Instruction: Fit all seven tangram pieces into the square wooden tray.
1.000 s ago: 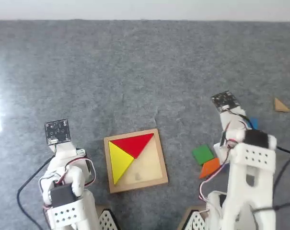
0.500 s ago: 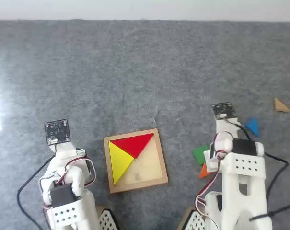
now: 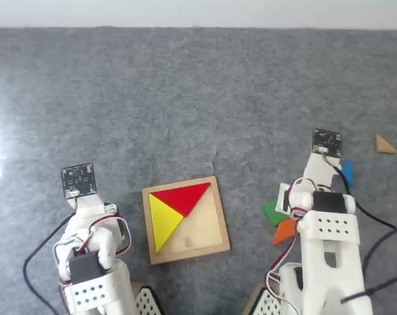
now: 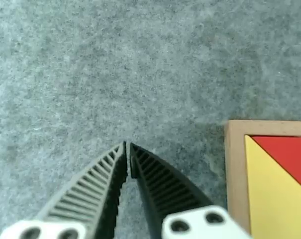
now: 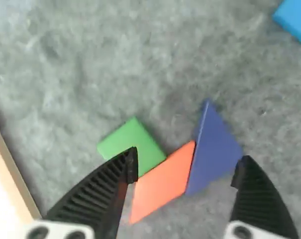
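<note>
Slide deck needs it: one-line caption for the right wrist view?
Open right gripper over the orange piece, which lies between a green square and a blue triangle, near the tray.

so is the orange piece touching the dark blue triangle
Touching. The right wrist view shows the orange piece lying edge to edge against the dark blue triangle, with no gap visible along their shared edge.

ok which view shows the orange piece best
The right wrist view: the orange piece lies clear beside the green piece. The high view has it partly behind an arm; the left wrist view faces the tray.
</note>
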You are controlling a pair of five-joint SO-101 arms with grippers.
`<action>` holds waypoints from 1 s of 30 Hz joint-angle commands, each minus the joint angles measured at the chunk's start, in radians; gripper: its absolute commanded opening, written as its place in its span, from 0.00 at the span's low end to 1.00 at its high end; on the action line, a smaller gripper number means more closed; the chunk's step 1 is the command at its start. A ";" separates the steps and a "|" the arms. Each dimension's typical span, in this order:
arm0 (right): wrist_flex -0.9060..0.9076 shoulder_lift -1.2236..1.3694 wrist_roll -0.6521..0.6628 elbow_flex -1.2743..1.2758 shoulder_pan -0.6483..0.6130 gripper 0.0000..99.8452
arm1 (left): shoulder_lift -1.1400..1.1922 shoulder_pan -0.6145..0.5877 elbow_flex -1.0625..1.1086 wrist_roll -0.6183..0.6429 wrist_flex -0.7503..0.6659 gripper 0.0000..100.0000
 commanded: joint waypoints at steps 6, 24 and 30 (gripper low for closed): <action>-0.015 0.231 0.025 -0.133 0.202 0.29 | -0.017 -0.003 -0.007 -0.005 0.008 0.01; 0.005 0.417 0.552 -0.391 0.305 0.24 | -0.017 -0.003 -0.007 -0.005 0.008 0.01; 0.262 0.458 0.677 -0.589 0.302 0.22 | -0.017 -0.003 -0.007 -0.005 0.008 0.01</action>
